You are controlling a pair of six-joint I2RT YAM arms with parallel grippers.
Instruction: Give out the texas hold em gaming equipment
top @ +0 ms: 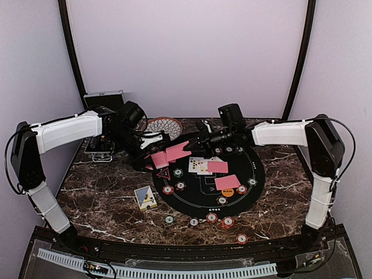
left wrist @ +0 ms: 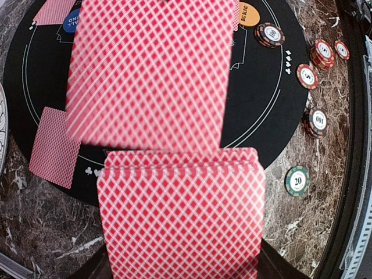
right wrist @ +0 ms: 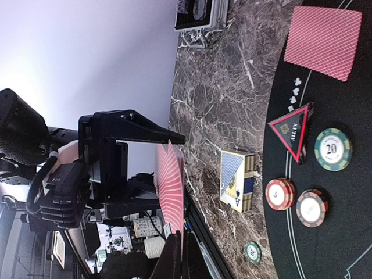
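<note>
My left gripper (top: 150, 152) is shut on a deck of red-backed cards (left wrist: 181, 215), held above the left rim of the black round mat (top: 256, 174). My right gripper (right wrist: 183, 258) is shut on one red-backed card (right wrist: 171, 192), seen blurred just above the deck in the left wrist view (left wrist: 150, 75). It shows between both grippers in the top view (top: 178, 151). Red-backed cards (top: 226, 182) and face-up cards (top: 197, 164) lie on the mat. A red triangle marker (right wrist: 293, 131), an orange button (top: 226, 192), a blue button (left wrist: 72, 20) and striped chips (right wrist: 333, 149) sit on the mat.
A blue and yellow card box (top: 145, 197) lies on the marble left of the mat. Several chips (top: 213, 218) lie along the near edge. A patterned bowl (top: 164, 127) stands behind the grippers. A silver-edged black case (top: 104, 99) stands at the back left.
</note>
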